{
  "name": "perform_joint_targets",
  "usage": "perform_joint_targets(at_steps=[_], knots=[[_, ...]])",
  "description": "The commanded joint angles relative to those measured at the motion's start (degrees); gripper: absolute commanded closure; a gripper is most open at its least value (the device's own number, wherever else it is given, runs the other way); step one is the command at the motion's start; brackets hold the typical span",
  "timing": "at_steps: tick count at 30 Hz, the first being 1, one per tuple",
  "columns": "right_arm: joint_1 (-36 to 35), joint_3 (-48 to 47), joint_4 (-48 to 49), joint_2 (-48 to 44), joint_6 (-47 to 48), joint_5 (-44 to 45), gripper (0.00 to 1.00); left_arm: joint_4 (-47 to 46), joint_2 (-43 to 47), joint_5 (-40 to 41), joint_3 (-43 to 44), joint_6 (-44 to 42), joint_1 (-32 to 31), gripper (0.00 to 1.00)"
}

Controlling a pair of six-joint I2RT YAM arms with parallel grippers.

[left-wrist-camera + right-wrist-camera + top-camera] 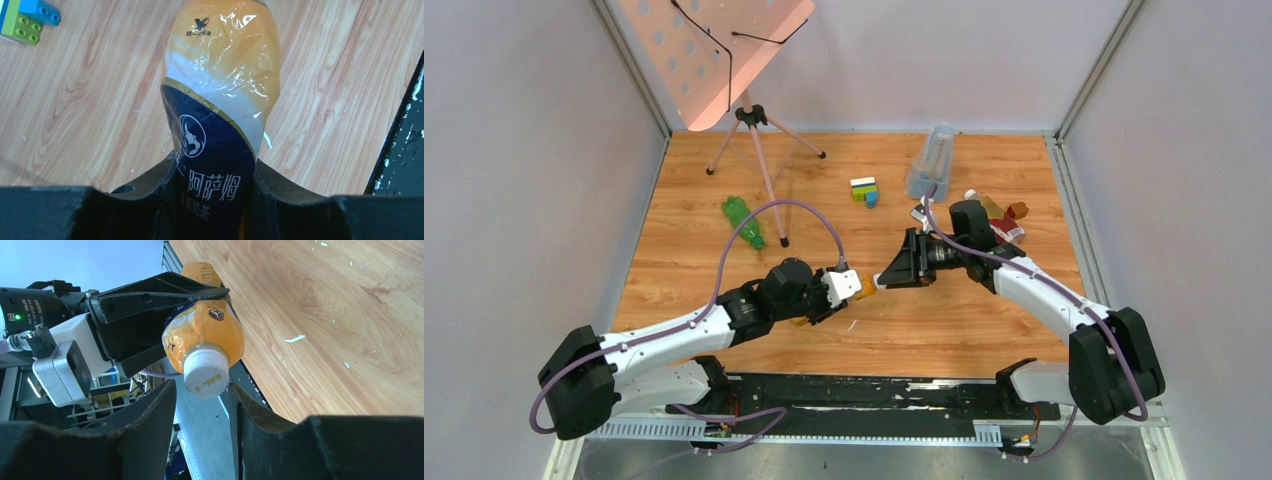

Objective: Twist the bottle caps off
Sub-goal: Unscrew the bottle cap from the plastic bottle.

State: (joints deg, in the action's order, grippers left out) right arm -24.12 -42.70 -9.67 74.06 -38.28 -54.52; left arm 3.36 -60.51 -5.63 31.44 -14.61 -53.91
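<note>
The left gripper (215,172) is clamped tight on the yellow bottle (216,100), low on its dark label. It holds the bottle up off the table (964,320), tipped on its side, in the middle of the scene and a bit near. The bottle's white cap (206,372) is on and points right, toward the other arm. The right gripper (202,390) meets it there. Its two fingers (150,425) stand one on each side of the cap, very close, but I cannot tell if they pinch it or just sit around it. The green bottle (742,222) lies flat on the wood to the left and farther back, well apart from both arms, next to a foot of the stand (759,150). The red bottle (1002,226) lies far right, partly hidden behind the right arm, so only bits of it show. Some toy bricks (864,190) sit far back in the middle, and a clear tub (931,160) stands just right of them.
</note>
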Motion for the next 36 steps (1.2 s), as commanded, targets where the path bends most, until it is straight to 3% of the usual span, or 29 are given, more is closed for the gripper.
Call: perform_joint_targets(at_steps=[1,14,18,20,21,23,27,32,36], knots=[[-0.6,-2.6,0.8,0.6,1.6,-0.9,0.56,-0.8,1.7,0.3,1.8,1.1,0.0,0.78],[-1.0,-3.7,2.6,2.9,0.6,-0.3,0.61,-1.3,1.4,-1.1,1.6,0.9,0.0,0.78],[-1.4,-3.8,2.9,3.4,1.2,-1.4,0.77,-1.8,1.2,-1.1,1.5,1.4,0.0,0.76],[-1.6,-3.7,2.9,3.4,2.0,-1.5,0.84,-2.2,0.9,-0.6,1.7,2.4,0.0,0.66],[-1.8,-3.7,2.9,3.4,2.3,-1.6,0.86,-2.5,0.8,-0.2,1.8,2.9,0.0,0.52],[-1.9,-3.7,3.0,3.6,2.5,-1.4,0.89,-3.0,0.2,0.0,2.0,4.0,0.0,0.38],[-2.0,-3.6,3.0,3.9,1.7,-0.2,0.90,-5.1,-1.5,0.3,2.7,6.1,0.0,0.28],[-2.0,-3.4,3.2,4.2,0.3,1.4,0.90,-5.6,-4.0,-0.4,4.2,6.8,0.0,0.29],[-2.0,-3.1,3.3,4.1,-0.1,2.0,0.89,-5.0,-4.7,-0.4,4.6,6.8,0.0,0.39]])
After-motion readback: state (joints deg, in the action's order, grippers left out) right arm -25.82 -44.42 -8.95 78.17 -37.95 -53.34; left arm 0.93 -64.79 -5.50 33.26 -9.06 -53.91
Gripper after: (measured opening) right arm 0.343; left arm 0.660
